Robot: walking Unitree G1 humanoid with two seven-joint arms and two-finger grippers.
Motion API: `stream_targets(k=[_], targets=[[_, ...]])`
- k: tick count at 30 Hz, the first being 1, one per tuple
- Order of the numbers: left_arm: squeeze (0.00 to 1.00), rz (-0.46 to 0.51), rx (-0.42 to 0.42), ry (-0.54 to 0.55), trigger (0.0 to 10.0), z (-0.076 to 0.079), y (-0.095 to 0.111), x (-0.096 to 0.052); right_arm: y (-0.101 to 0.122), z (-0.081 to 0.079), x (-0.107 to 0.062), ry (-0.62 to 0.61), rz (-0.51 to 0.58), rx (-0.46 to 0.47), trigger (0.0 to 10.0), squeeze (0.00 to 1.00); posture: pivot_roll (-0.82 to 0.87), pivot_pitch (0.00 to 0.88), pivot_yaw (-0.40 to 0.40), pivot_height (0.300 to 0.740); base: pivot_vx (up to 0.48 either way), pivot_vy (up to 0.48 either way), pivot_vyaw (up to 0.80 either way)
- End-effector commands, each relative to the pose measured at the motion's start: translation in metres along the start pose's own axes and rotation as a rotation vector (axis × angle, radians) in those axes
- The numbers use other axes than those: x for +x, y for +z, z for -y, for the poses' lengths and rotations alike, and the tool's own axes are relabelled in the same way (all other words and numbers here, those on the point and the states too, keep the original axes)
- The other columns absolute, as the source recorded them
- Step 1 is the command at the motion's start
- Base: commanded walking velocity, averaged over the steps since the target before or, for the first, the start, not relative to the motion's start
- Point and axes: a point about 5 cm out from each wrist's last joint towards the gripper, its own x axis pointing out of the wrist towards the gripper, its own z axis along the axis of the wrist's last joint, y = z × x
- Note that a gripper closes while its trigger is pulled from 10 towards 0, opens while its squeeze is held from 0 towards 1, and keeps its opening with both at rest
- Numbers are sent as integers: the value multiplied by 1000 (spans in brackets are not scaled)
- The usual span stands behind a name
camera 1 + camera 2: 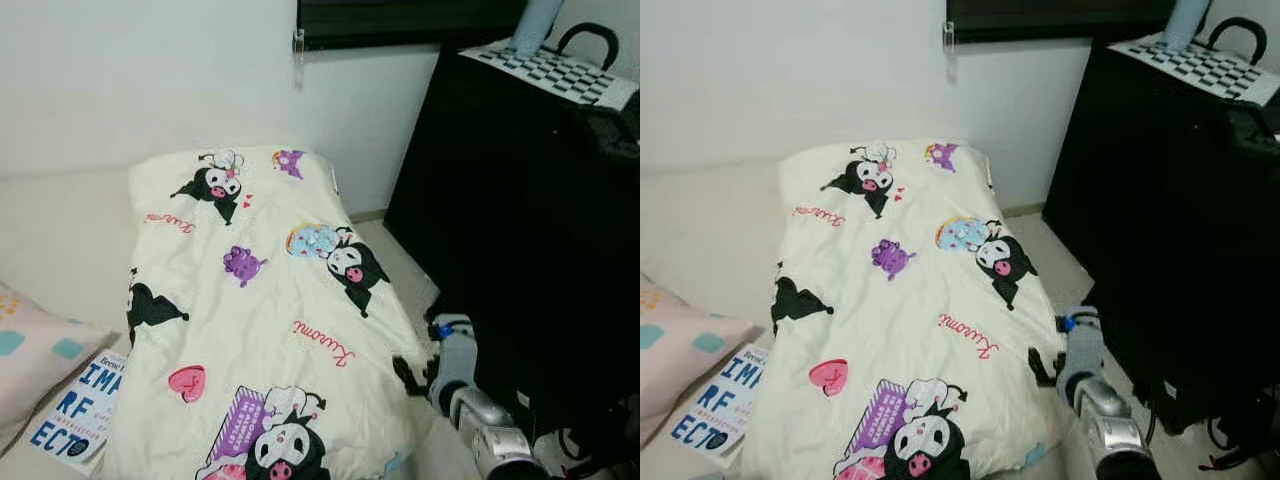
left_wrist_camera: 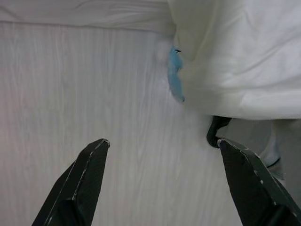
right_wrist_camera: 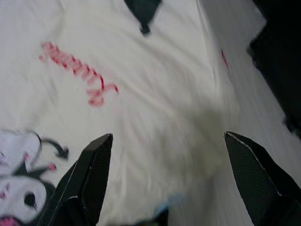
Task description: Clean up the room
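the cream-white folded blanket printed with black cartoon figures, purple shapes and red script (image 1: pixel 255 310) lies spread along the pale bed (image 1: pixel 60 235), its far end near the white wall (image 1: pixel 150 70) and its near end hanging toward me. a pink heart and a purple panel with a black-and-white face sit in the print close to my end. its right edge drops over the side of the bed toward the light floor (image 1: pixel 1060 260).

my right gripper (image 1: pixel 410 375) hangs just beside that right edge, low down, on its silver arm (image 1: pixel 1100 410). from its wrist i see my two black fingers (image 3: pixel 89 179) spread wide apart with nothing between them, pointing down on the red script and the black-and-white face.

my left gripper (image 2: pixel 162 183) also stands wide apart and holds nothing; its wrist view looks at pale wood-grain flooring, a hanging white edge of cloth and a small blue patch on it.

left of the blanket lie a pale pink pillow with teal squares (image 1: pixel 35 355) and a white sheet with blue lettering (image 1: pixel 85 410). a tall black cabinet (image 1: pixel 510 200) stands on the right, a checkered surface (image 1: pixel 555 65) on top.
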Motion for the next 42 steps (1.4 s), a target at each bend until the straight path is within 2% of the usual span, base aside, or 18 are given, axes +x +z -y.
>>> stream_targets(k=[1, 3, 5, 8, 9, 10, 12, 14, 15, 18, 27, 34, 42], targets=[[0, -57, 21, 10, 10000, 2, -14, -2, -20, -1, -3, -3, -60, -26, 10000, 0, -131, 105, -60, 740, 0, 0, 738], [0, -58, 22, 16, 10000, 4, -11, -1, -37, -3, -5, 7, -114, -65, 10000, 0, -129, 104, -61, 740, 0, 0, 725], [0, -58, 22, 16, 10000, 4, -11, -1, -37, -3, -5, 7, -114, -65, 10000, 0, -129, 104, -61, 740, 0, 0, 725], [0, -31, 30, 6, 10000, 12, 1, 1, -61, -6, -10, 11, -204, -128, 10000, 0, -124, 107, -57, 740, 0, 0, 729], [0, -31, 30, 6, 10000, 12, 1, 1, -61, -6, -10, 11, -204, -128, 10000, 0, -124, 107, -57, 740, 0, 0, 725], [0, -27, 33, 1, 10000, 14, 3, 2, -71, -5, -13, 0, -239, -125, 10000, 0, -122, 109, -57, 740, 0, 0, 725], [0, -27, 33, 1, 10000, 14, 3, 2, -71, -5, -13, 0, -239, -125, 10000, 0, -122, 109, -57, 740, 0, 0, 725], [0, -26, 43, -9, 10000, 20, 5, 2, -89, -4, -20, -24, -302, -119, 10000, 0, -123, 112, -56, 740, 0, 0, 728], [0, -26, 43, -9, 10000, 20, 5, 2, -89, -4, -20, -24, -302, -119, 10000, 0, -123, 112, -56, 740, 0, 0, 731], [0, -26, 48, -26, 10000, 24, 5, 2, -109, -7, -28, -14, -370, -160, 10000, 0, -124, 115, -56, 740, 0, 0, 729], [0, -33, 63, -35, 10000, 24, 3, 2, -121, -12, -34, 8, -415, -211, 10000, 0, -123, 120, -59, 740, 0, 0, 728], [0, -62, 74, -20, 10000, 10, -5, 1, -132, -13, -39, 19, -460, -248, 10000, 0, -127, 122, -60, 740, 0, 464, 726], [0, -69, 87, -29, 10000, 11, -10, 0, -138, -13, -43, 22, -476, -253, 10000, 0, -126, 122, -59, 740, 0, 60, 727]])
